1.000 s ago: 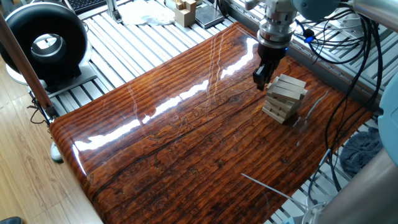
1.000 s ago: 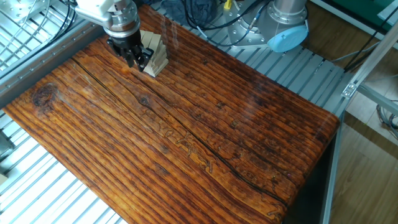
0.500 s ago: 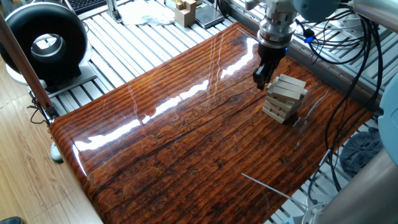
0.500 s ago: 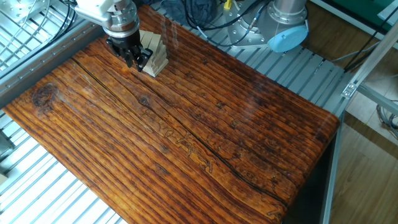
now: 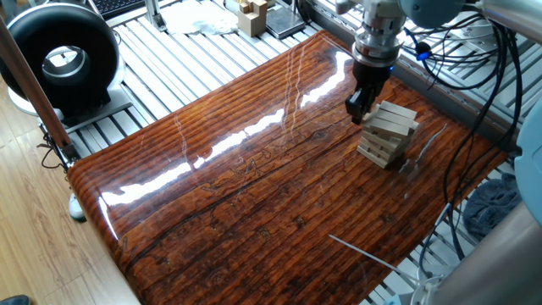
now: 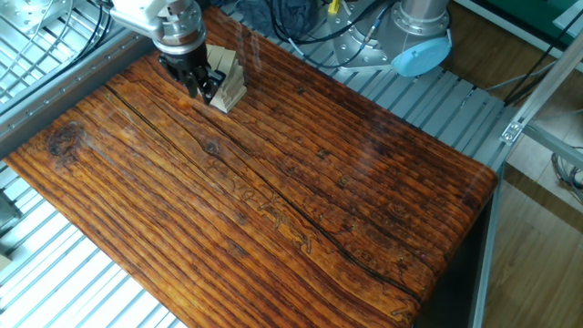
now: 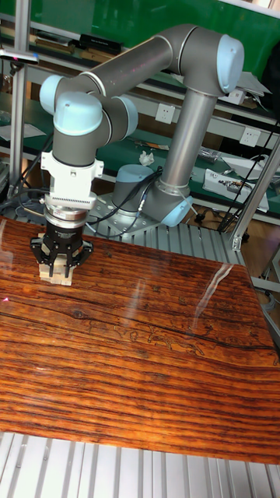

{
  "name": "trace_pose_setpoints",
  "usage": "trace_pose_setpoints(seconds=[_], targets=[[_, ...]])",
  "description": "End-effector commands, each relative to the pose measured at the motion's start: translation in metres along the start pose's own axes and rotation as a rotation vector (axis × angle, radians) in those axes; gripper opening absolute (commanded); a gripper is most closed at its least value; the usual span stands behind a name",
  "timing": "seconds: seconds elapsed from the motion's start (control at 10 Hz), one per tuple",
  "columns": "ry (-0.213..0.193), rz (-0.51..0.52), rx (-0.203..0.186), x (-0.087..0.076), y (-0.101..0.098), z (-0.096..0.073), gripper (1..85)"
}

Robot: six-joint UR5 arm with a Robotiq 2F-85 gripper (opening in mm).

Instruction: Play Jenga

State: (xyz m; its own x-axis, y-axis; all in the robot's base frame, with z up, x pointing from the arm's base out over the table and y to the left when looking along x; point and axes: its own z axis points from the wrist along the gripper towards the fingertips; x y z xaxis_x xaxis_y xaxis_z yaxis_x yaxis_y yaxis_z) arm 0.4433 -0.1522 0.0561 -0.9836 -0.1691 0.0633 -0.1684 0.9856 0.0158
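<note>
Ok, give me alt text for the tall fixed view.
A UR5 arm reaches down at the far left of a glossy wooden table, its gripper right at a short Jenga tower of pale wooden bars. Green-backed workbenches stand behind.

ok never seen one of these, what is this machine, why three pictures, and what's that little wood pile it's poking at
It is one robot arm with a two-finger gripper at its tip. The three pictures show the same moment from three fixed cameras: two look down on the table from different sides, and the tall one faces the arm from across the table. On the glossy wooden table stands a short Jenga tower of pale wooden bars laid crosswise in layers. The gripper points down right beside the tower, at its upper layers. Whether its fingers are gripping a bar is too small to tell.
</note>
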Motion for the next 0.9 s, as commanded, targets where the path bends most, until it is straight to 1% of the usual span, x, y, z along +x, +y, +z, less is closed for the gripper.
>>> trace_pose_setpoints(seconds=[0.0,0.3,0.6,0.7,0.8], targets=[[0.005,0.008,-0.004,0.0019,0.0000,-0.0006,35.0],[0.013,0.007,-0.006,0.0039,0.0001,0.0003,34.0],[0.011,0.005,-0.007,0.0037,0.0002,0.0011,33.3],[0.009,0.003,-0.007,0.0031,0.0001,0.0013,31.3],[0.008,0.003,-0.005,0.0023,-0.0002,0.0012,26.7]])
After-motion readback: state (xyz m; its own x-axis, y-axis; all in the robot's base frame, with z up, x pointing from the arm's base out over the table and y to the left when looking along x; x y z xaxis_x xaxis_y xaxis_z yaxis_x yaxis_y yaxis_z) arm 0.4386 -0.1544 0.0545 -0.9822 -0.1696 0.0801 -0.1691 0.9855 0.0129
